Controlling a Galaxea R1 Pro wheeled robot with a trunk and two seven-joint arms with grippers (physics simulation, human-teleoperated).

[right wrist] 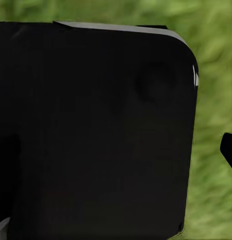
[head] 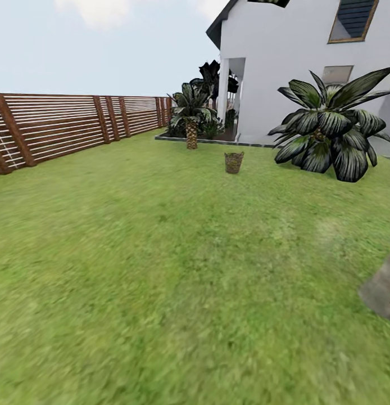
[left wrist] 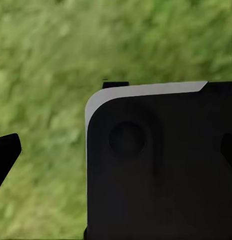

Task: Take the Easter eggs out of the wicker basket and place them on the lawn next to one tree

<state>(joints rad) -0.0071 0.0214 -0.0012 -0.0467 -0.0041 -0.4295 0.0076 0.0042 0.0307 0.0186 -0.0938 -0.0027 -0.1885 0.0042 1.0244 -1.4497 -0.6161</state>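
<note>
Each wrist view showed a black robot body panel [left wrist: 161,165] over grass; whether the fingers were spread or pressed together could not be told. The lawn [head: 161,270] lay open ahead. The wicker basket [head: 234,162] stood far off on the grass, between a short palm [head: 191,121] and a broad-leaved bush [head: 330,126]. A slat fence [head: 60,126] bounded the left edge, a white house [head: 296,62] the far edge.

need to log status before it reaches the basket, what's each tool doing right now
left tool: cannot be told, a dark housing blocks the wrist view over grass.
right tool: cannot be told, same blocked view.
</note>
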